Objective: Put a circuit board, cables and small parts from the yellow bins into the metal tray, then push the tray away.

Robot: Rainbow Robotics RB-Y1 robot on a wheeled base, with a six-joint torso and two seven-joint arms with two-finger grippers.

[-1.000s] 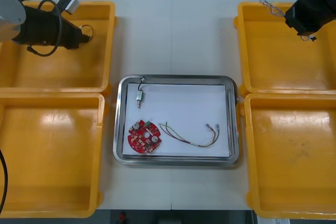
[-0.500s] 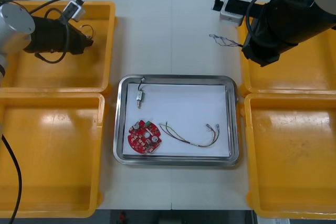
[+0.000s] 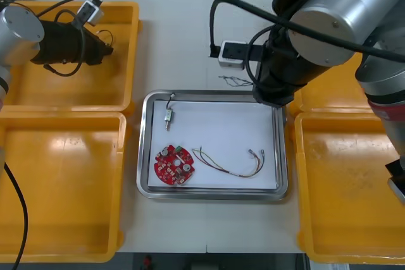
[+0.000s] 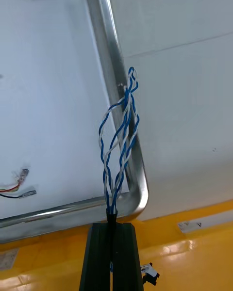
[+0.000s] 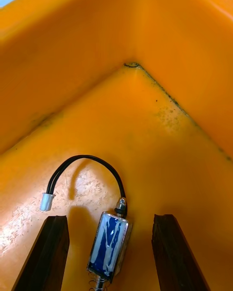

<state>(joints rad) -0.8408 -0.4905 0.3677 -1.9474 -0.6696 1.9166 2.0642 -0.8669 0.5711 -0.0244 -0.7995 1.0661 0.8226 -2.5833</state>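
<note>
Right pincer (image 4: 113, 226) grips a blue-white cable (image 4: 119, 145) over the metal tray (image 4: 109, 53). Left pincer (image 5: 110, 218) gapes around a small metal part (image 5: 109, 245).

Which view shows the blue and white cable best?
Right wrist view: the twisted blue and white cable, gripped by the right gripper, shows whole near the metal tray. Front view gives a thin tangle beside that arm; left wrist faces a yellow bin.

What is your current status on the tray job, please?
Right gripper shut on blue and white cable, by far right corner of tray. Left gripper open in far left bin, straddling small metal part. Circuit board in tray. Nothing in the way.
</note>
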